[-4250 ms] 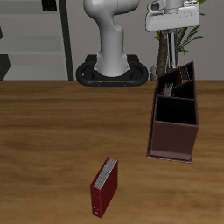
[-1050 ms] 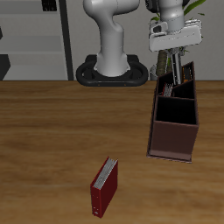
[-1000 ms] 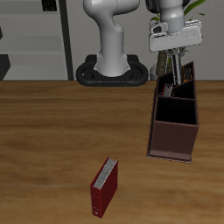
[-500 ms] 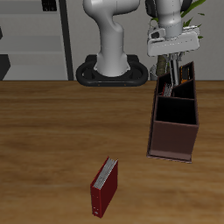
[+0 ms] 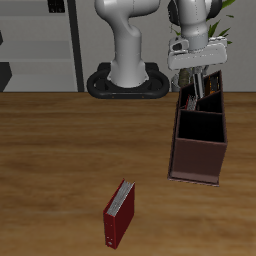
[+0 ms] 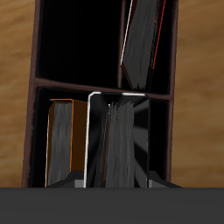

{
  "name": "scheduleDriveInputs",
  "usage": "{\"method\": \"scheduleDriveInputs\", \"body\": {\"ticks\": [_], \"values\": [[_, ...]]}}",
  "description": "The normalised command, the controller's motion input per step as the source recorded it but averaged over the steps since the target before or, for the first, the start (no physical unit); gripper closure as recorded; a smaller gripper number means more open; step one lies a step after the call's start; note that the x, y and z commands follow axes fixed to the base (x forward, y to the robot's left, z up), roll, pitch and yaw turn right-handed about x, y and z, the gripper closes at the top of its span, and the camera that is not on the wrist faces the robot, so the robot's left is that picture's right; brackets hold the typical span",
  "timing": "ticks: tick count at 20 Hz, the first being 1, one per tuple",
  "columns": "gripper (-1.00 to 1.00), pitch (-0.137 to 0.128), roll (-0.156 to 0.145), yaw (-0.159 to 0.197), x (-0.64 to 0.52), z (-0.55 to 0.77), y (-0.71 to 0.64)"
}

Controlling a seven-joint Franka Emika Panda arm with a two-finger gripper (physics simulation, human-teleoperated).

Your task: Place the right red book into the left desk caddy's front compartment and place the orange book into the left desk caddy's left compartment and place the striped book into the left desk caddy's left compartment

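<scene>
One book, the right red book [image 5: 118,213], lies on the table [image 5: 60,160] near its front edge, well short of the left desk caddy [image 5: 199,150]. Your gripper [image 5: 201,86] hangs over the caddy's rearmost compartment with the striped book [image 6: 119,140] upright between its fingers [image 5: 194,84], clamped on its covers. Just beside it in that compartment stands the orange book [image 6: 59,140].

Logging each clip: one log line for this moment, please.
pincer above dark reddish-brown desk caddy | black-and-white striped book beside orange-brown book inside | dark maroon book on table | grip unclear
</scene>
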Motion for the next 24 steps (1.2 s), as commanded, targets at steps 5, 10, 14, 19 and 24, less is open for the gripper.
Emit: {"method": "scheduleDriveInputs", "body": {"ticks": [5,10,14,19,24], "values": [[1.00,0.074,0.011,-0.019,0.00,-0.19,0.01],[-1.00,0.063,0.060,-0.024,-0.12,-0.05,0.12],[-1.00,-0.031,0.005,0.006,-0.12,0.19,0.05],[-1.00,-0.018,-0.018,0.006,-0.01,0.16,-0.04],[-1.00,-0.048,-0.020,0.012,0.02,0.34,-0.04]]}}
